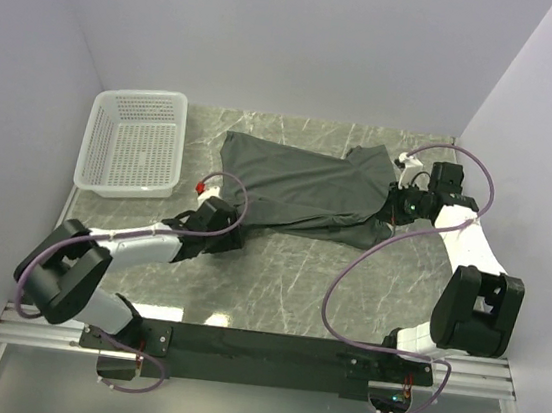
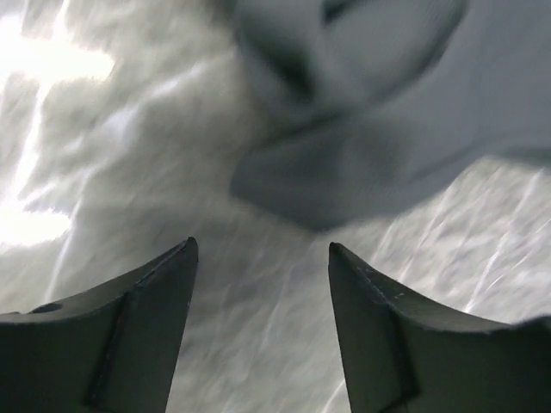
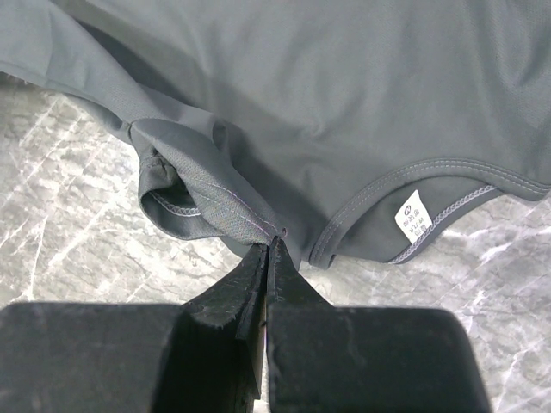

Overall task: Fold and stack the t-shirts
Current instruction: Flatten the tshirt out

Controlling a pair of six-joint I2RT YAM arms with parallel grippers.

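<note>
T-shirt [image 1: 298, 191], one dark grey garment, lies rumpled on the marble table [image 1: 277, 277], from the centre to the far right, wholly outside the container. White mesh basket [image 1: 140, 95] stands at the far left corner, apart from the shirt's left end; its perforated floor shows bare from wall to wall.

Right gripper [image 1: 403, 197] sits at the shirt's right end. In the right wrist view, the right gripper [image 3: 269, 245] has its fingers pressed together on a bunched, stitched edge of the t-shirt [image 3: 344, 103]. A white label [image 3: 411, 215] lies at the hem to the right of the pinch; its print is too small to read.

Left gripper [image 1: 222, 215] is at the shirt's near left edge. In the left wrist view, the left gripper [image 2: 263, 249] has its fingers apart over bare marble, with a lobe of the t-shirt [image 2: 362, 172] just beyond the tips and nothing between them.

Limits of observation: the left wrist view is blurred, so which part of the garment it shows cannot be told. From above, the right gripper covers the pinched edge, and the left gripper covers part of the near left edge.
</note>
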